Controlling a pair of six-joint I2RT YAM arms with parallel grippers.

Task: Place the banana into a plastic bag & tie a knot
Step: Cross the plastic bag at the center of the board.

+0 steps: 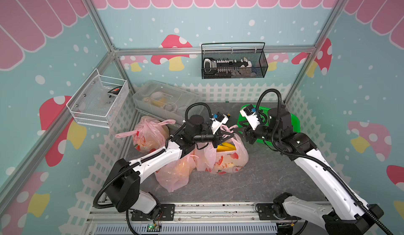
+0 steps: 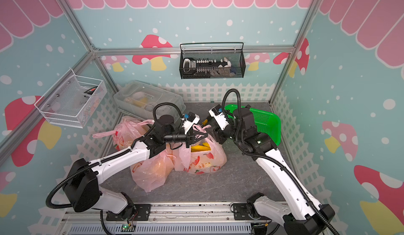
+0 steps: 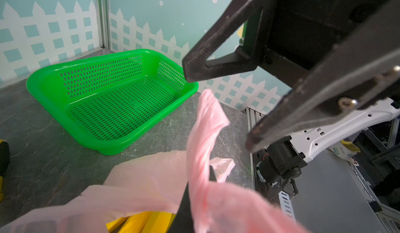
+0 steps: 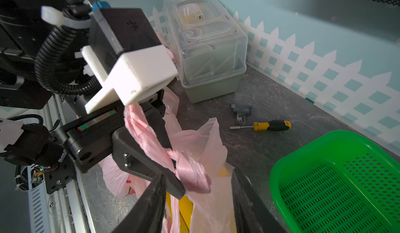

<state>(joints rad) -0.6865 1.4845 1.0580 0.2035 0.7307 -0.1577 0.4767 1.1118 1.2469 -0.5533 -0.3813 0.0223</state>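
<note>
A pink plastic bag (image 1: pixel 223 159) (image 2: pixel 203 159) sits mid-table with the yellow banana (image 1: pixel 227 147) (image 2: pixel 200 147) showing in its open mouth. My left gripper (image 1: pixel 231 133) (image 2: pixel 205 133) hangs over the mouth, shut on a twisted bag handle (image 4: pixel 149 132) (image 3: pixel 205 130). My right gripper (image 1: pixel 242 133) (image 4: pixel 199 201) faces it from the right, open. The handle's loose end (image 4: pixel 192 175) hangs between the right fingers (image 4: pixel 151 206) without being pinched. The banana (image 3: pixel 140 221) also shows in the left wrist view, below the left gripper (image 3: pixel 211 173).
Two more filled pink bags (image 1: pixel 148 135) (image 1: pixel 175 175) lie left of the task bag. A green basket (image 1: pixel 293 122) stands behind the right arm, a clear lidded box (image 1: pixel 166 100) at the back left. A screwdriver (image 4: pixel 270 125) and a small part (image 4: pixel 240 110) lie on the table.
</note>
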